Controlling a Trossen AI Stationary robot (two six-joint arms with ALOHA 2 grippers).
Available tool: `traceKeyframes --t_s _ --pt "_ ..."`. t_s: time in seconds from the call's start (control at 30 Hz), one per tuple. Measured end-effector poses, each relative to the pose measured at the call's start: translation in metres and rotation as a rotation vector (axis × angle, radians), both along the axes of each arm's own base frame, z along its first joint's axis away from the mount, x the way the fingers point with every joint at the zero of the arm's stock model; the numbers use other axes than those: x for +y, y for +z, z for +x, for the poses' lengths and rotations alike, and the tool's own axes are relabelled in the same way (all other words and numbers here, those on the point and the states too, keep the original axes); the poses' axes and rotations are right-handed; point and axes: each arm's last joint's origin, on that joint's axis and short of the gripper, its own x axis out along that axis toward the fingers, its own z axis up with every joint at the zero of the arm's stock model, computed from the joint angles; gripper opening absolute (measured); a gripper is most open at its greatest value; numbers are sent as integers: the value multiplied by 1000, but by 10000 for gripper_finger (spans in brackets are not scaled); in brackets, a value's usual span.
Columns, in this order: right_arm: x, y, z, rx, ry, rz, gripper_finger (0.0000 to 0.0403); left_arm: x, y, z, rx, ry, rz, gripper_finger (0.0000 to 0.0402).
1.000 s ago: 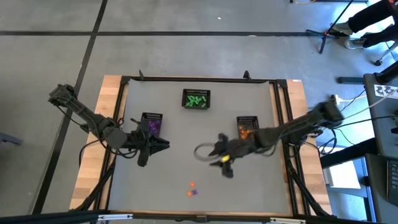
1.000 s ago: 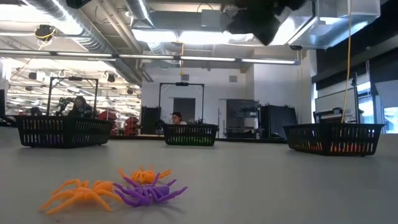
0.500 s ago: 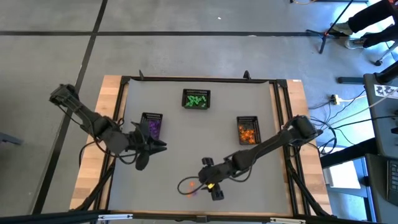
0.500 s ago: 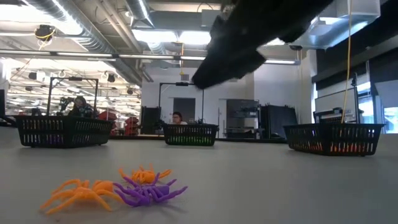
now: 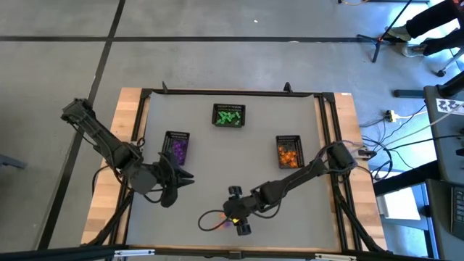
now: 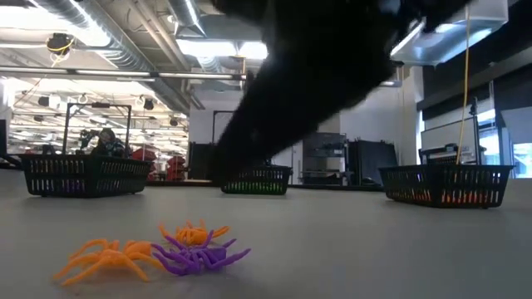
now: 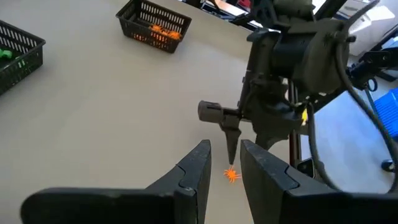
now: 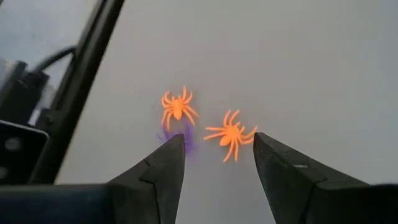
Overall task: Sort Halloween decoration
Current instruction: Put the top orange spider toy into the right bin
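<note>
Right tool (image 8: 214, 158) hangs spread over three loose spiders on the tabletop (image 8: 298, 56): an orange spider (image 8: 231, 135) between its fingers, a second orange one (image 8: 178, 107) ahead, a purple spider (image 8: 186, 140) under one fingertip. They look featherlight, springy-legged, slippery; pinch the body. Left tool (image 7: 222, 169) waits well apart, slightly parted, empty.

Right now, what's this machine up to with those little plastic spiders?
It is sorting spiders by colour into three baskets. The right gripper hangs open over the last loose ones near the table's front edge: two orange spiders and a purple spider, none picked up yet. The left gripper waits empty by the purple basket.
</note>
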Motion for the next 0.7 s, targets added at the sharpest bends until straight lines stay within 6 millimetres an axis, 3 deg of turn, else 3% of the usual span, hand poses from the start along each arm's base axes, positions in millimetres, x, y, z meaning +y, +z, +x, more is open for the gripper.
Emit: traceKeyframes --t_s 0.17,0.7 --pt "0 -15 0 44 -7 -15 188 0 0 0 0 2 3 80" --pt "-3 -31 5 42 -51 -59 177 2 0 0 -14 36 25 80"
